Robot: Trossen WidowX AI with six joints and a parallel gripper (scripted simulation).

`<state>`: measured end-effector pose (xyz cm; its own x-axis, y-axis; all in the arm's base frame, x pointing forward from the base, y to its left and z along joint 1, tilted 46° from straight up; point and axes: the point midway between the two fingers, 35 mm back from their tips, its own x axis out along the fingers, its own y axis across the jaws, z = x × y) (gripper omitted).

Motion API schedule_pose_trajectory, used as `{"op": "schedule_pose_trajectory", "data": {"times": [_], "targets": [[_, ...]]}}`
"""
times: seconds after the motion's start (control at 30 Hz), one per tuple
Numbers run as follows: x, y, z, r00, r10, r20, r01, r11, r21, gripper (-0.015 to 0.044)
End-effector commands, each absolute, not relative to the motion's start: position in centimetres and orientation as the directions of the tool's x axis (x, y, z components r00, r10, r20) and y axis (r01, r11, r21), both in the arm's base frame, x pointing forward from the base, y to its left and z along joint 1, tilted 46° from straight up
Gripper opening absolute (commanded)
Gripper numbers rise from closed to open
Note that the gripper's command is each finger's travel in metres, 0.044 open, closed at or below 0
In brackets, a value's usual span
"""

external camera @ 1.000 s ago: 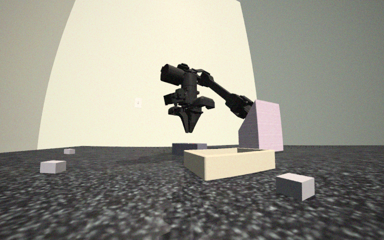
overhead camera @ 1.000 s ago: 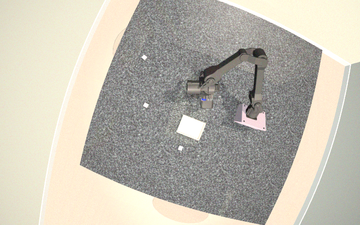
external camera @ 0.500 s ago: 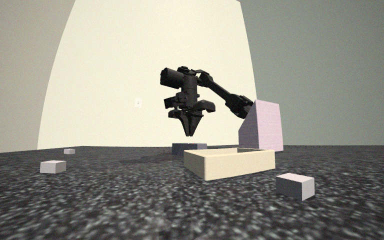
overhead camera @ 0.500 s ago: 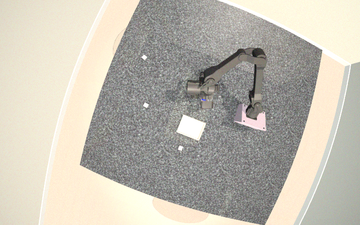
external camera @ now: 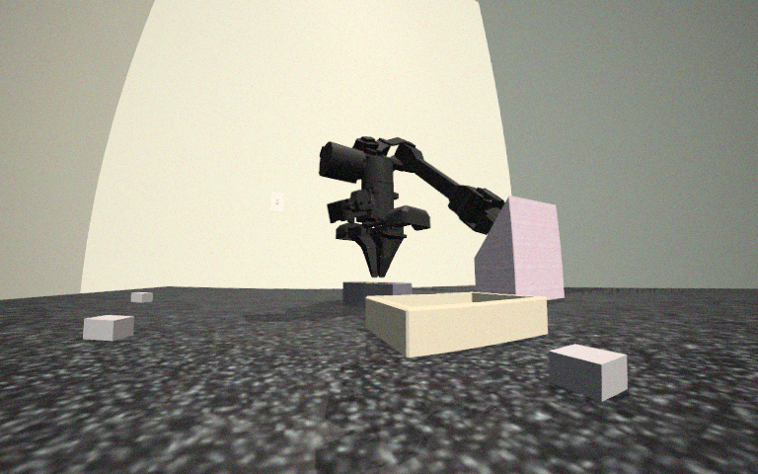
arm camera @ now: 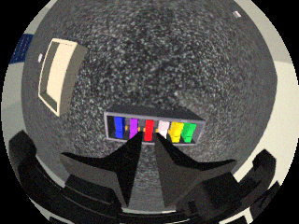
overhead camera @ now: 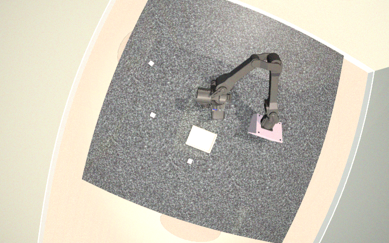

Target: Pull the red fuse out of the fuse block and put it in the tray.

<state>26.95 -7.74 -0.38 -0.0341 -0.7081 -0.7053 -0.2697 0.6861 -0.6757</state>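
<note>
Two dark fingertips of my gripper (arm camera: 149,138) stand narrowed to a slim gap just above the fuse block (arm camera: 153,129), holding nothing; the red fuse (arm camera: 149,131) sits in its slot in the block, third from the block's left end in the wrist view, framed between the tips. From the exterior view the gripper hangs point-down a little above the block, not touching it.

My worry is the neighbours: the purple fuse (arm camera: 134,129) and the pale pink fuse (arm camera: 163,129) stand just beside the red one, so any sideways drift on the way down could brush them or the block's rim. The gap also looks tight for the red fuse's top.

From the top view the wrist hides the block almost entirely. The tray (external camera: 455,322) lies near the block, well apart from the fingers.
</note>
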Motion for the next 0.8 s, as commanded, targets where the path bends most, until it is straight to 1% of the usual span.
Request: {"op": "schedule_pose_trajectory", "data": {"times": [0.0, 0.77], "targets": [[26.9, -8.02, -0.59, -0.033, -0.712, -0.701, -0.277, 0.68, -0.679, 0.0071], [26.86, -8.6, -1.16, -0.033, -0.713, -0.701, -0.277, 0.68, -0.679, 0.0071]]}}
